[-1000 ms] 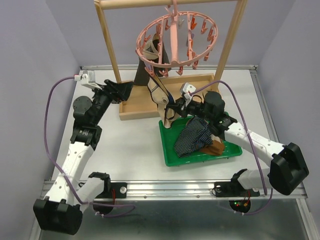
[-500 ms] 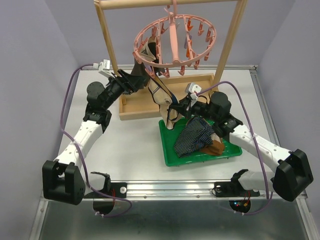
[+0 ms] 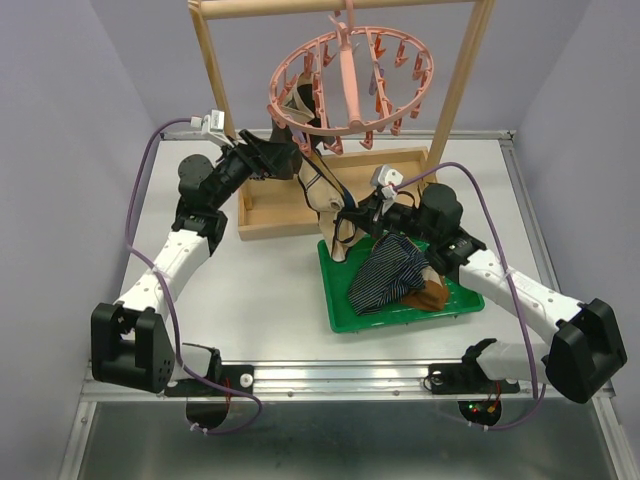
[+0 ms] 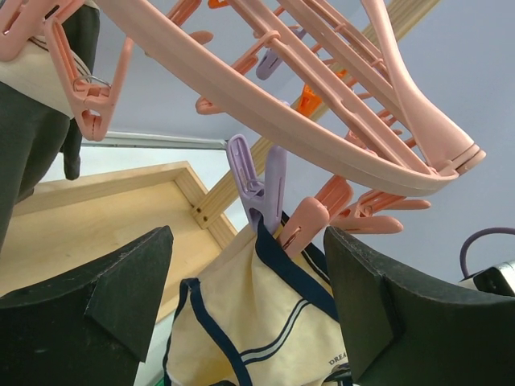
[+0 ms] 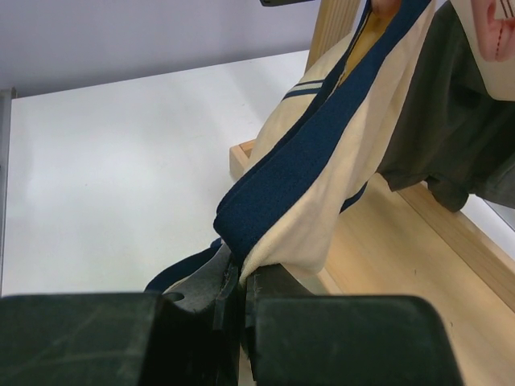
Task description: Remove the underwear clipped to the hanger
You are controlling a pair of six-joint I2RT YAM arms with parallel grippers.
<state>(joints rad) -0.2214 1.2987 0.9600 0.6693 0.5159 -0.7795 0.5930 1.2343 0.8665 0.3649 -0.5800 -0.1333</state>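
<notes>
Wide open and empty, the left gripper (image 4: 246,241) lines up on the purple clip (image 4: 256,186) — pinch its 2 levers squarely, while the right gripper (image 5: 238,283), clamped on the briefs (image 5: 322,201), pulls down gently.

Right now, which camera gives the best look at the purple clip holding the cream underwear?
The left wrist view: the purple clip sits centre frame, close up, biting the navy-trimmed cream underwear. In the top view it is too small to pick out. The right wrist view shows only the cloth below it.
</notes>
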